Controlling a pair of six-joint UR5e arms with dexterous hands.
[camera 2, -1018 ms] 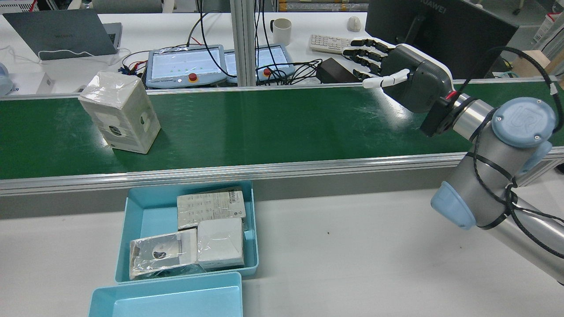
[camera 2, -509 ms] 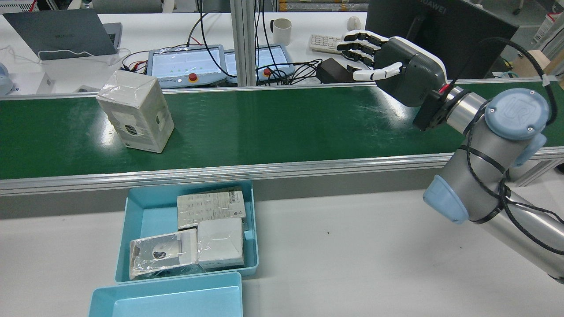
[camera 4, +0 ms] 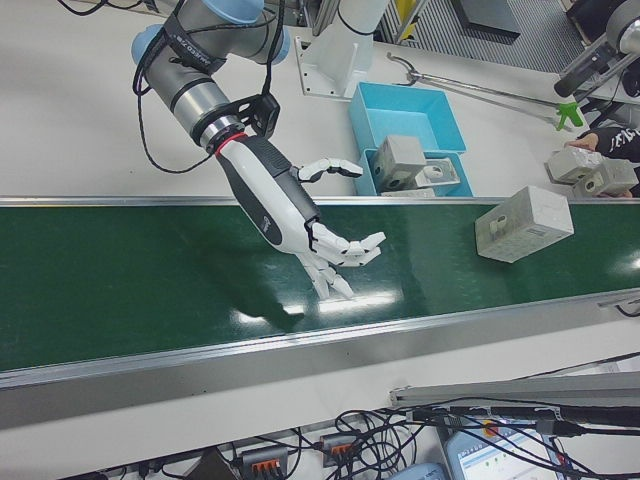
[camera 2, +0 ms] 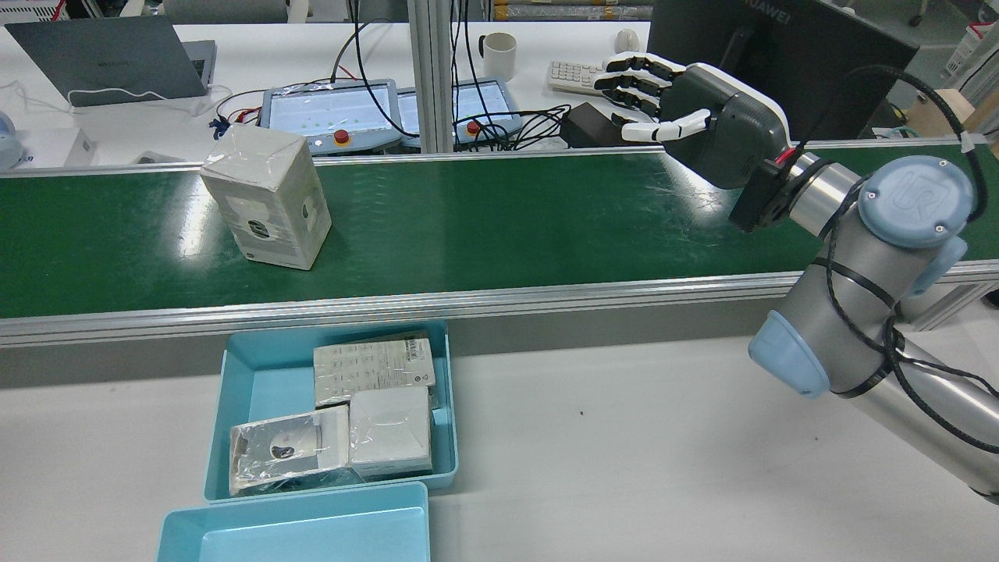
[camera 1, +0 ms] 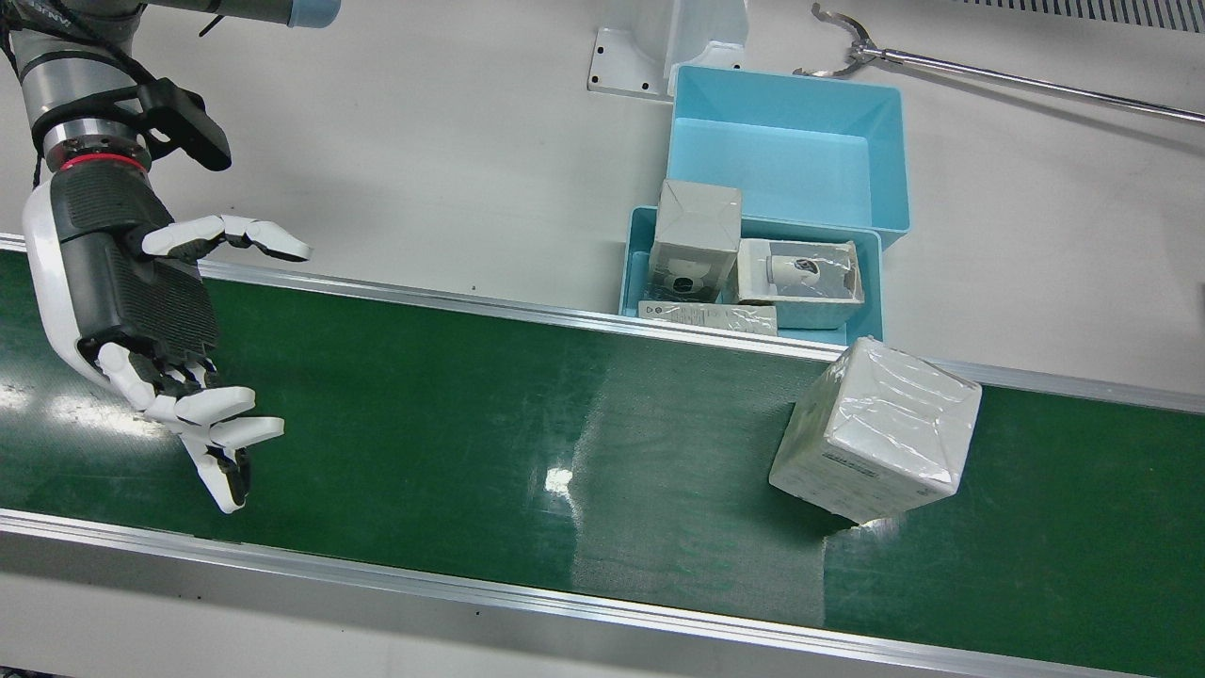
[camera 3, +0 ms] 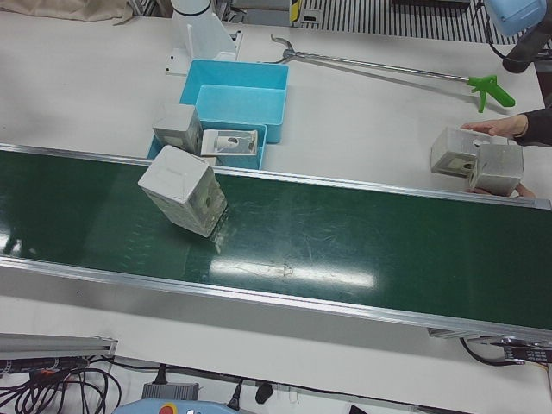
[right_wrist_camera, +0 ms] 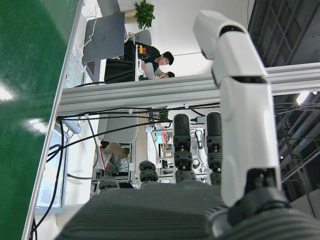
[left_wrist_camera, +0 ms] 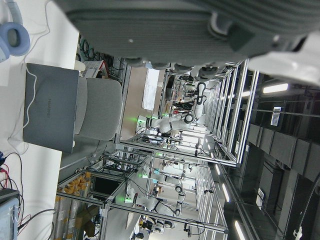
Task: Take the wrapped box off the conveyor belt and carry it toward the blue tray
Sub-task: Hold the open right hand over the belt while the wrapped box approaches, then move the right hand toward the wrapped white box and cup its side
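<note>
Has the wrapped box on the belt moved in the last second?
Yes. In the rear view the wrapped box has travelled right along the conveyor belt, now almost level with the blue tray, nearer the open right hand.

You see a dark green belt (camera 2: 499, 226), light blue trays (camera 1: 838, 151), a shiny grey-white wrapped box (camera 2: 265, 207), and a black and white right hand (camera 1: 151, 320).

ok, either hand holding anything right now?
The right hand is open over the belt, well clear of the wrapped box. The left hand is open and empty.
</note>
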